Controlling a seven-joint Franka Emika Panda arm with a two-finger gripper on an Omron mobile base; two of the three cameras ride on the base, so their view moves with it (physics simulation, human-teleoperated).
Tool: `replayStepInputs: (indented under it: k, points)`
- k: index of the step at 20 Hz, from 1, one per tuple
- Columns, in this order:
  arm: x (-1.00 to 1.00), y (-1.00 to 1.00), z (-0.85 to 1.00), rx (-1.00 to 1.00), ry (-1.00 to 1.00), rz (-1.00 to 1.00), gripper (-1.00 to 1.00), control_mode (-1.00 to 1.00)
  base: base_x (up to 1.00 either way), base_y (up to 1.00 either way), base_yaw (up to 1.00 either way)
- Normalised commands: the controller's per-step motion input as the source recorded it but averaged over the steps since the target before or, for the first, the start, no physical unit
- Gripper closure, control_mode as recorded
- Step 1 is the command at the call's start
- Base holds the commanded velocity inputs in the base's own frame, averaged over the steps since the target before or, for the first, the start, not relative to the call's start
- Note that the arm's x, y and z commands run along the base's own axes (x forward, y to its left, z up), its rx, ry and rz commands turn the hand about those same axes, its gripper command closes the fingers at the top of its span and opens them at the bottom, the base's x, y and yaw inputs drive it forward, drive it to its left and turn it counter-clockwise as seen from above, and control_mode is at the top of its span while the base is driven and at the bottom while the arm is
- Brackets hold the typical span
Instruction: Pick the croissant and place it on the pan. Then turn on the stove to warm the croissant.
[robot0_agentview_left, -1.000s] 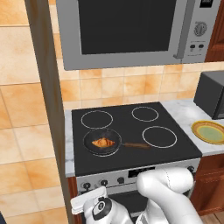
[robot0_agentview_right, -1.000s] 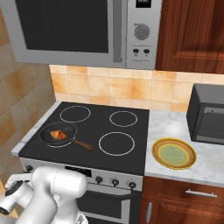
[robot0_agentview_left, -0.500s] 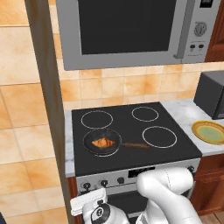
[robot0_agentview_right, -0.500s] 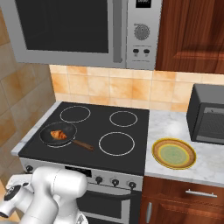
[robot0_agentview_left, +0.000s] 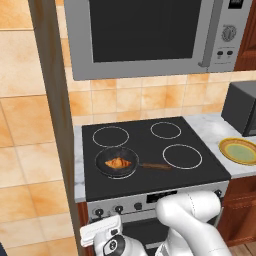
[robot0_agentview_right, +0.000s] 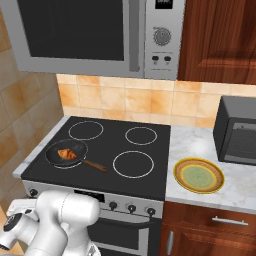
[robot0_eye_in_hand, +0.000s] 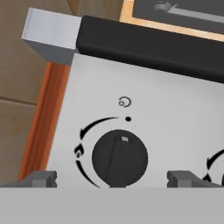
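- Facing you in the hand view: the round black knob (robot0_eye_in_hand: 120, 158) on the stove's silver front panel (robot0_eye_in_hand: 175, 127), pointer mark up toward the dot.
- Your gripper (robot0_eye_in_hand: 112, 178) is spread wide, fingertips (robot0_eye_in_hand: 41, 178) flanking the knob, clear of it.
- Small golden-orange croissant (robot0_agentview_left: 119, 163) lies in the round dark frying pan (robot0_agentview_left: 111, 170) on the front-left burner, long axis across the stove.
- Thin brown wooden handle (robot0_agentview_left: 155, 166) points right.

Folded low, white elbow bulging at the bottom of both base views, forearm dropping to the wrist at the frame's lower edge. Gripper (robot0_eye_in_hand: 113, 178) spread wide, two grey fingertips (robot0_eye_in_hand: 40, 178) well apart in the hand view.
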Motion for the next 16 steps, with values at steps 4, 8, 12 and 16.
replayStepInputs:
  k: [4, 8, 12, 16]
  points:
    - [0.00, 0.00, 0.14, 0.00, -0.01, 0.00, -1.00, -1.00, 0.00, 0.00, 0.00]
    - [0.00, 0.00, 0.03, 0.00, 0.00, 0.00, -1.00, -1.00, 0.00, 0.00, 0.00]
    - [0.00, 0.00, 0.00, 0.00, 0.00, 0.00, -1.00, -1.00, 0.00, 0.00, 0.00]
    - [0.00, -0.07, 0.00, 0.00, 0.00, 0.00, -1.00, -1.00, 0.00, 0.00, 0.00]
